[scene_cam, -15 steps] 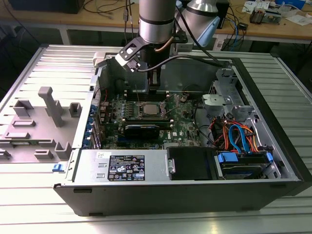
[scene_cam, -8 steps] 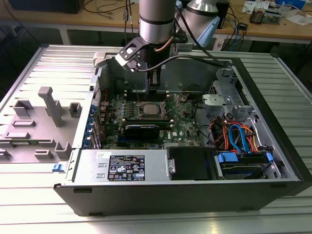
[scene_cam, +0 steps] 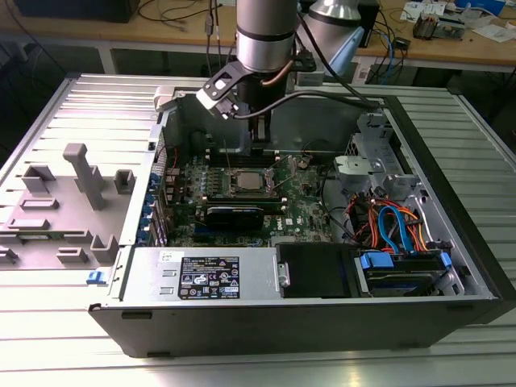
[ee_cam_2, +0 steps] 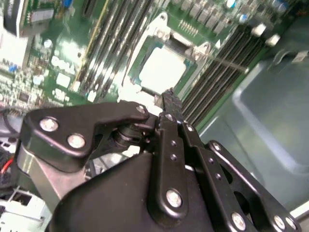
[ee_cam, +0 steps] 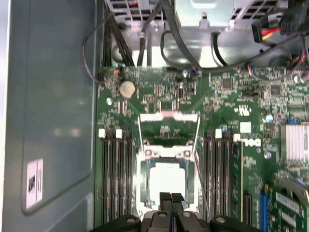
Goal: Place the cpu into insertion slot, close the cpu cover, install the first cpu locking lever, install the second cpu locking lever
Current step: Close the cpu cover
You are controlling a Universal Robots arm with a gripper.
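We find the cpu point(ee_cam: 168, 179) lying flat inside the insertion slot point(ee_cam: 145, 154), its pale top square to the silver rim, so we call step one done. The cpu cover point(ee_cam: 154, 117) looks to us tipped up at the slot edge farthest from the hand point(ee_cam: 170, 198), with the green board point(ee_cam: 159, 99) showing through its cut-out. Not closed, we judge. Two thin locking levers point(ee_cam: 197, 140) rise off either side of the slot, unlatched. In the second wrist view one lever point(ee_cam_2: 227, 63) juts away from the slot across the memory slots point(ee_cam_2: 219, 84). So the cover and both levers are left to do.

Now the arm point(scene_cam: 262, 32): it drops straight down into the open computer case point(scene_cam: 282, 322) on the worktop point(scene_cam: 242, 367), wrist vertical. The hand hangs just above the slot's nearer edge, touching nothing we can make out. Its fingers are pressed together, tips side by side, with nothing between them.
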